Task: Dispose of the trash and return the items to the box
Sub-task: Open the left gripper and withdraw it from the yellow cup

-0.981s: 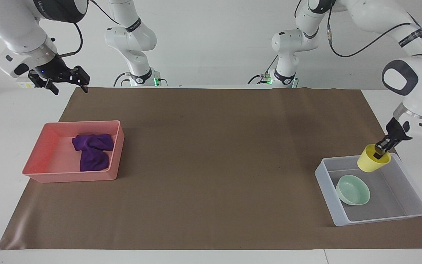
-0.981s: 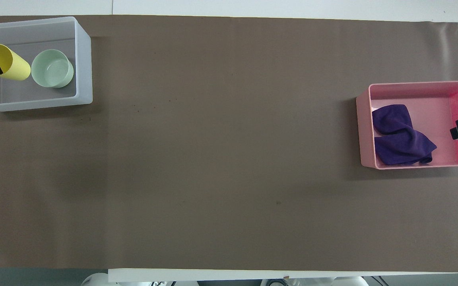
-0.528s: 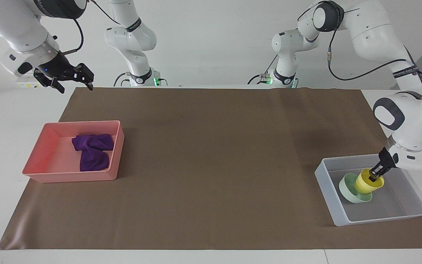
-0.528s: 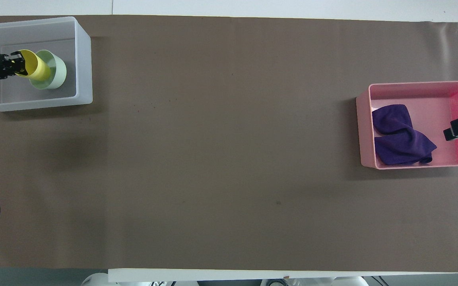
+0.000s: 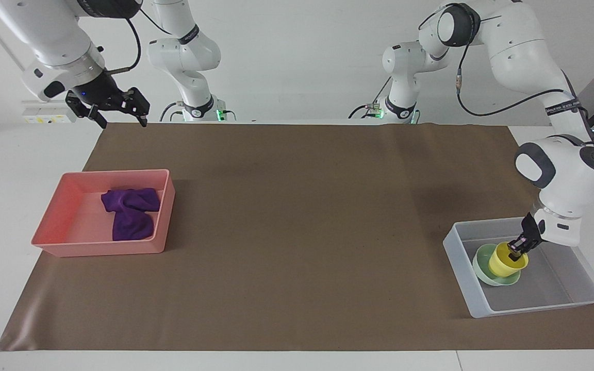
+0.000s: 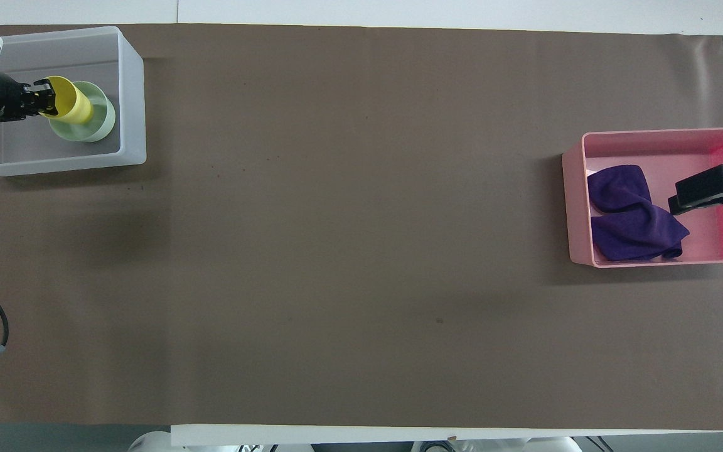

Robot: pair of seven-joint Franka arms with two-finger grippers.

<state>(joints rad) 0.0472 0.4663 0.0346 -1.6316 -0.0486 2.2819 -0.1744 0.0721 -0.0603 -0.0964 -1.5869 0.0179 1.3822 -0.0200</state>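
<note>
Fig.: My left gripper (image 5: pixel 516 248) clamped on yellow cup (image 5: pixel 506 260) rim, cup seated in mint bowl (image 5: pixel 484 272).
Both sit inside the box (image 5: pixel 459 260) at the left arm's end of the bench, cup axis approx. upright, so release is straight up. Right gripper (image 5: pixel 116 110), fingers apart, hovers over the pink tray; purple cloth (image 5: pixel 130 214) lies in pink tray (image 5: pixel 55 216).

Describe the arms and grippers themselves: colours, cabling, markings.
Both arms are glossy white with rounded segments, dark grey joint caps and black external cables clipped along them. Green lights glow at both bases. The left gripper and right gripper are black, two-fingered; a small blue light shows by the right one.
</note>
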